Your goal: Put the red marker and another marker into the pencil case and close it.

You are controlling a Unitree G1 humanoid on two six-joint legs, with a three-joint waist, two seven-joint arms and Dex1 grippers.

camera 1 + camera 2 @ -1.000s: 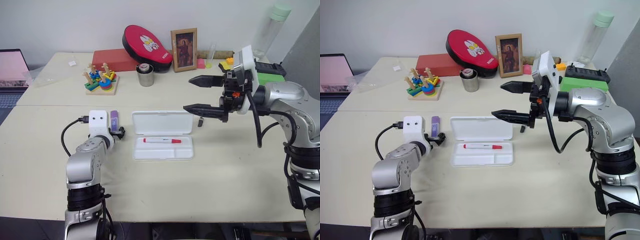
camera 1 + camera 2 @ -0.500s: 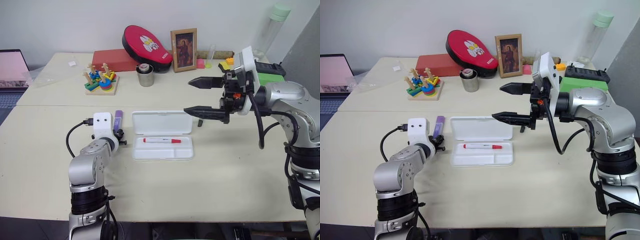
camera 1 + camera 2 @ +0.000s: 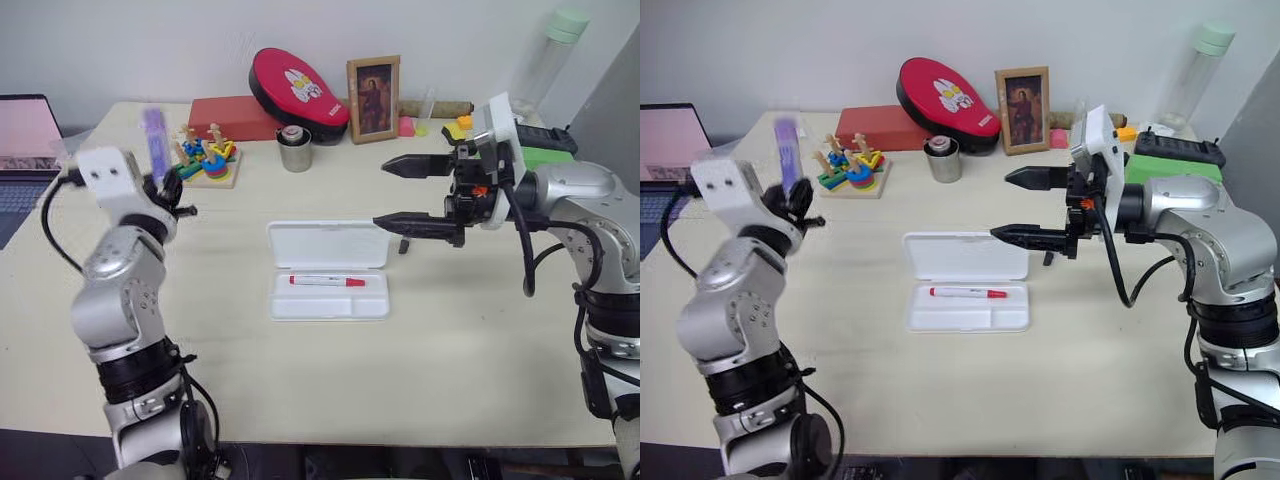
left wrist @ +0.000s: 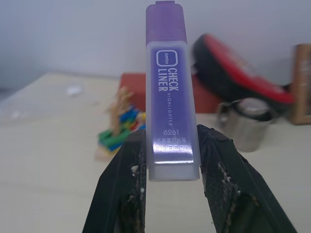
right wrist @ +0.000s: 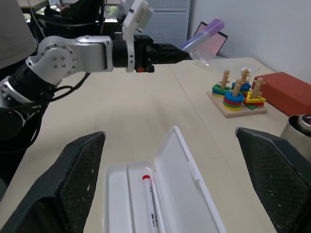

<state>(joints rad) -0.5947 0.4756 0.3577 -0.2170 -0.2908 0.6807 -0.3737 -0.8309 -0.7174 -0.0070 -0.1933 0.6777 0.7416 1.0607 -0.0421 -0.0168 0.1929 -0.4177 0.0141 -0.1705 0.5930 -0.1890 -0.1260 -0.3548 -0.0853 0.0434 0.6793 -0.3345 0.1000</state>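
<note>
Left gripper [image 4: 172, 160] clamped on stubby lavender-purple highlighter [image 4: 167, 87], held aloft; right gripper [image 3: 408, 192] wide open, empty; red-capped white marker [image 3: 326, 281] already in open white plastic pencil case [image 3: 328, 245]; next: highlighter to be lowered into tray.

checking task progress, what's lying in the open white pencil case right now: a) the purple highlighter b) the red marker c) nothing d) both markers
b: the red marker lies alone in the tray of the pencil case, while the purple highlighter is clamped upright in the left end effector, raised above the table away from the case.
</note>
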